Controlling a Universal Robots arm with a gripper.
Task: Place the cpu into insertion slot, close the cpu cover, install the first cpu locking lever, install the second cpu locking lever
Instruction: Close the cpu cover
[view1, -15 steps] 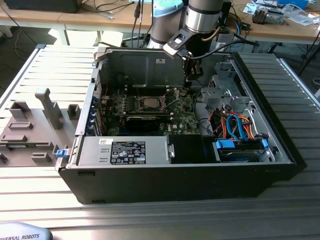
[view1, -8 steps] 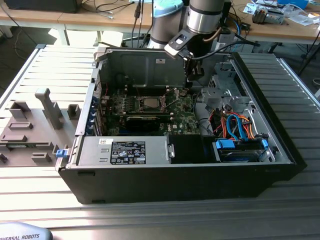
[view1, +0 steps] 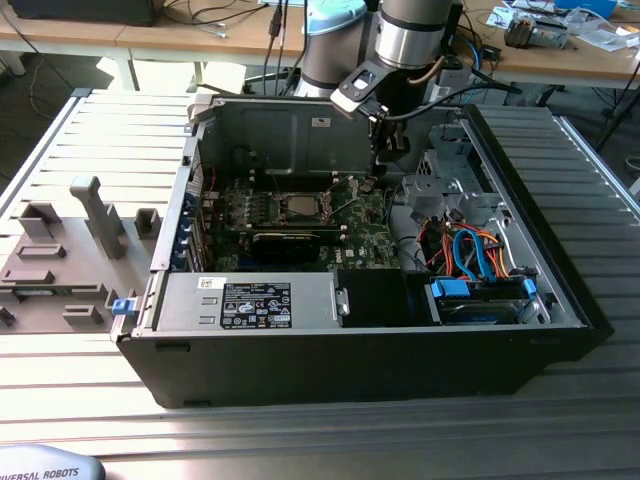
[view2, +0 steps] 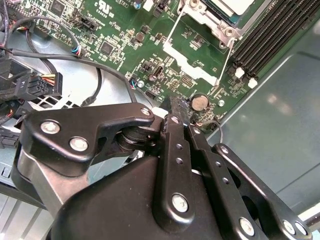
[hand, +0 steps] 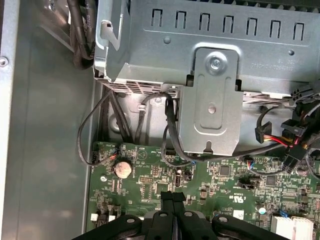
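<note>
Your black hand (view2: 178, 106), fingers pinched together and empty, hovers beside the socket. The flat silver-grey square cpu (view1: 300, 207) looks seated. The thin wire levers (view2: 172, 27) seem unlatched, and latching them calls for a fine push.

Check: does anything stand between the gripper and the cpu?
Yes, the open cpu cover does. The gripper, shut, hangs over the motherboard beside the coin cell; low board parts and the raised cover lie between it and the cpu. A thin wire lever stands raised beside the cpu, on the gripper's side.
</note>
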